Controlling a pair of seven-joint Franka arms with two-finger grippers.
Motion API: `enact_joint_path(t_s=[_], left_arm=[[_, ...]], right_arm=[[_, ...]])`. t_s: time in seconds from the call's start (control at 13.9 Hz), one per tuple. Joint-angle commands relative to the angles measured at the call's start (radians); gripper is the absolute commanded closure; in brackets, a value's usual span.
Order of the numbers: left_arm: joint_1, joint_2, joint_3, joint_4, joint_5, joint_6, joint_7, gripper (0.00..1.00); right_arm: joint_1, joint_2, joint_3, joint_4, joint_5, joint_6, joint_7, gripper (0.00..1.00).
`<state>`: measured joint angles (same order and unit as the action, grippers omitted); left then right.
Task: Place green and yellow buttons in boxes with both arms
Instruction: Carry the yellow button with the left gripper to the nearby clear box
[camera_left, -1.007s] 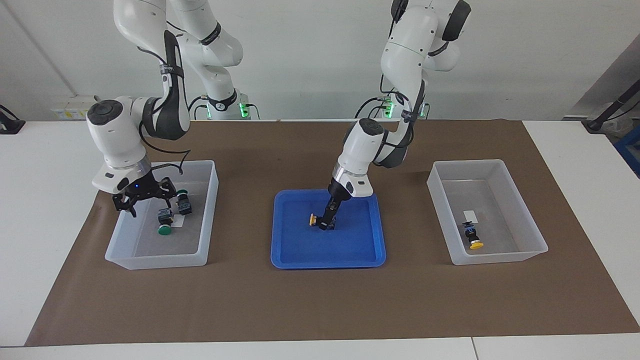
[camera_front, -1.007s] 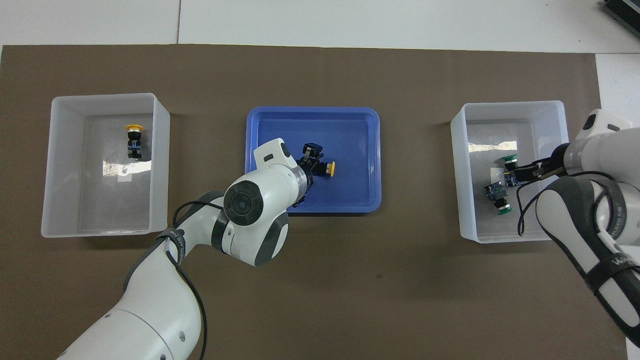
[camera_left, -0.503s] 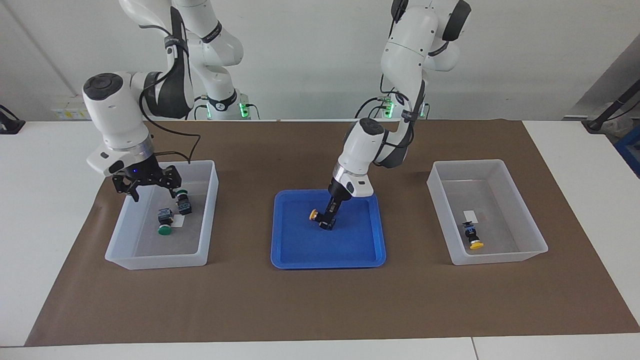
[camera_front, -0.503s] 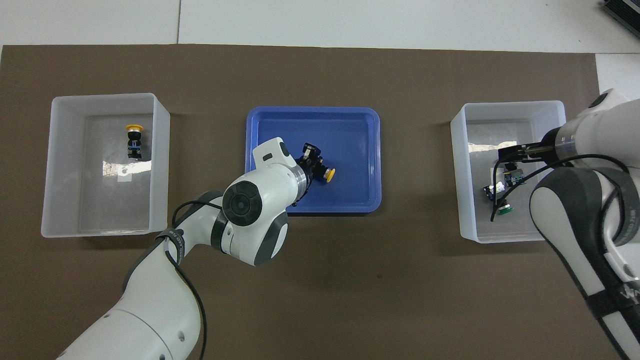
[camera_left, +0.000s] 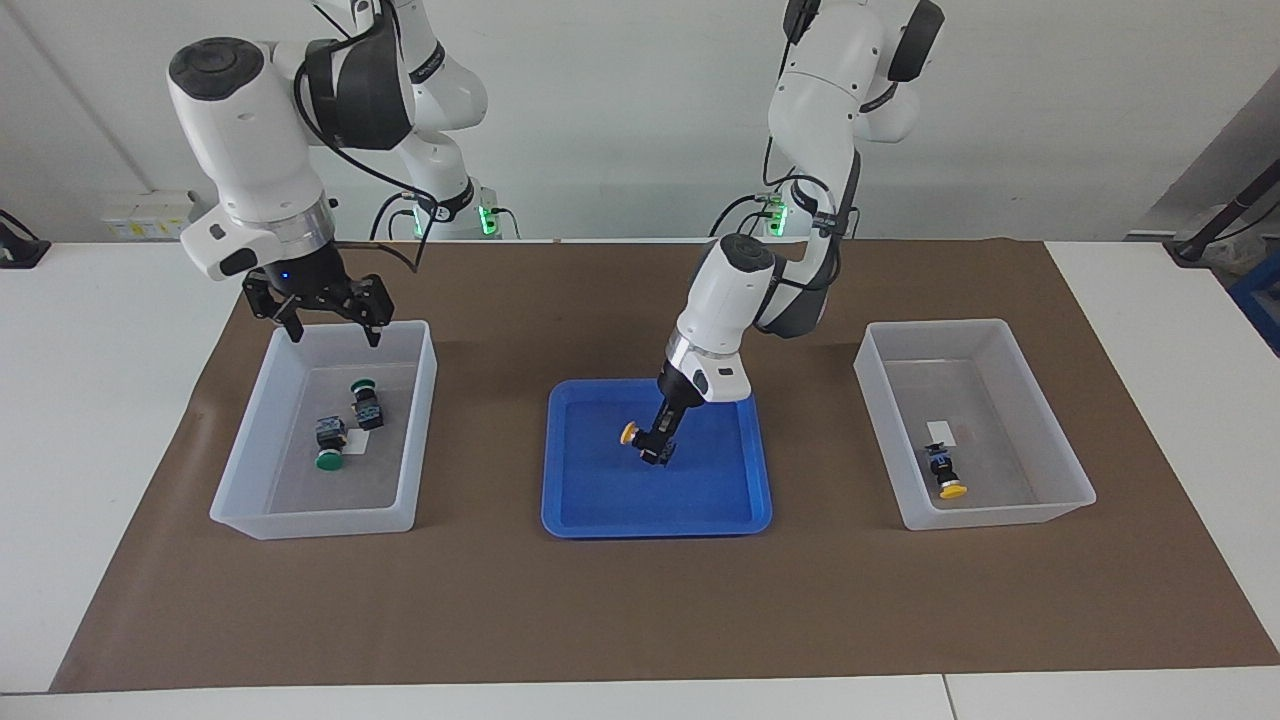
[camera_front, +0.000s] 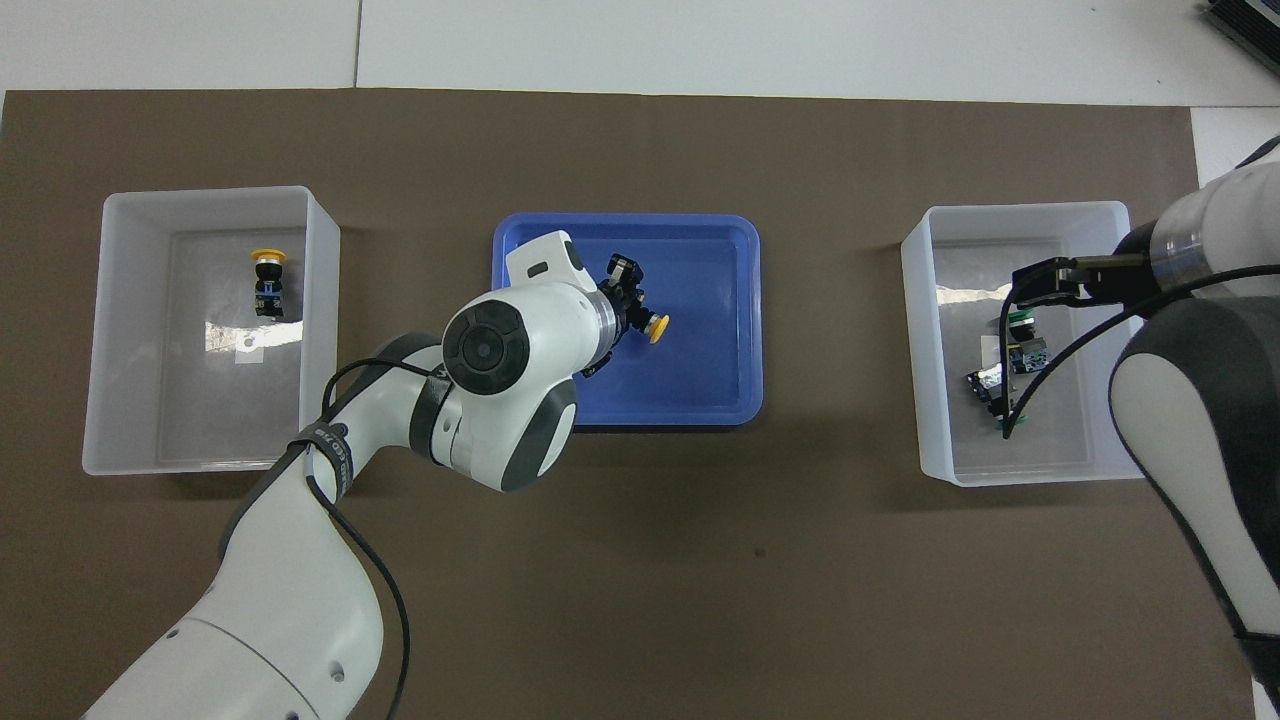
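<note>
My left gripper (camera_left: 660, 448) (camera_front: 630, 308) is shut on the black body of a yellow button (camera_left: 630, 433) (camera_front: 655, 327), held just above the blue tray (camera_left: 650, 505) (camera_front: 710, 375). A second yellow button (camera_left: 946, 478) (camera_front: 267, 278) lies in the box (camera_left: 1000, 515) (camera_front: 130, 330) at the left arm's end. Two green buttons (camera_left: 364, 398) (camera_left: 328, 447) (camera_front: 1018, 320) (camera_front: 987, 381) lie in the box (camera_left: 310, 520) (camera_front: 925, 330) at the right arm's end. My right gripper (camera_left: 335, 332) (camera_front: 1038, 283) hangs open and empty high over that box.
All three containers stand in a row on a brown mat (camera_left: 640, 600) (camera_front: 700, 560) laid over the white table. The right arm's black cable (camera_front: 1050, 370) droops over the box with the green buttons.
My left gripper shut on the yellow button and lifted it slightly off the blue tray. The right gripper rose out of the box with the green buttons, still open.
</note>
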<state>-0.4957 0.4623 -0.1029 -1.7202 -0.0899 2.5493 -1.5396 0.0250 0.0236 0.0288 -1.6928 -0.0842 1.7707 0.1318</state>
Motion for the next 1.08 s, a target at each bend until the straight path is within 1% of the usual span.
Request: enact_joint_path(t_s=[0.0, 0.14, 0.22, 0.29, 0.58, 0.65, 0.86, 1.01], left_arm=[[0.058, 0.039, 0.003, 0.175, 0.044, -0.188, 0.041, 1.00], [0.116, 0.018, -0.004, 0.185, 0.044, -0.254, 0.125, 1.00], [0.149, -0.005, -0.008, 0.186, 0.042, -0.306, 0.189, 1.00], [0.175, -0.023, -0.006, 0.198, 0.038, -0.348, 0.273, 1.00], [0.327, -0.027, -0.011, 0.301, 0.026, -0.581, 0.672, 1.00], [0.360, -0.027, -0.011, 0.312, 0.026, -0.625, 0.776, 1.00], [0.459, -0.027, -0.012, 0.347, 0.000, -0.718, 1.043, 1.00], [0.515, -0.031, -0.012, 0.349, -0.014, -0.739, 1.204, 1.00]], right_arm=[[-0.008, -0.028, -0.003, 0.027, 0.021, -0.069, 0.009, 0.00], [-0.010, -0.045, -0.004, 0.025, 0.021, -0.094, 0.009, 0.00], [-0.007, -0.048, -0.003, 0.021, 0.021, -0.099, 0.014, 0.00], [-0.004, -0.057, -0.003, 0.010, 0.021, -0.099, 0.014, 0.00], [-0.004, -0.068, -0.003, -0.010, 0.027, -0.122, 0.008, 0.00], [-0.008, -0.070, -0.003, -0.010, 0.056, -0.144, 0.003, 0.00], [-0.008, -0.080, -0.003, -0.021, 0.072, -0.169, 0.002, 0.00], [-0.008, -0.080, -0.003, -0.021, 0.073, -0.168, 0.003, 0.00]])
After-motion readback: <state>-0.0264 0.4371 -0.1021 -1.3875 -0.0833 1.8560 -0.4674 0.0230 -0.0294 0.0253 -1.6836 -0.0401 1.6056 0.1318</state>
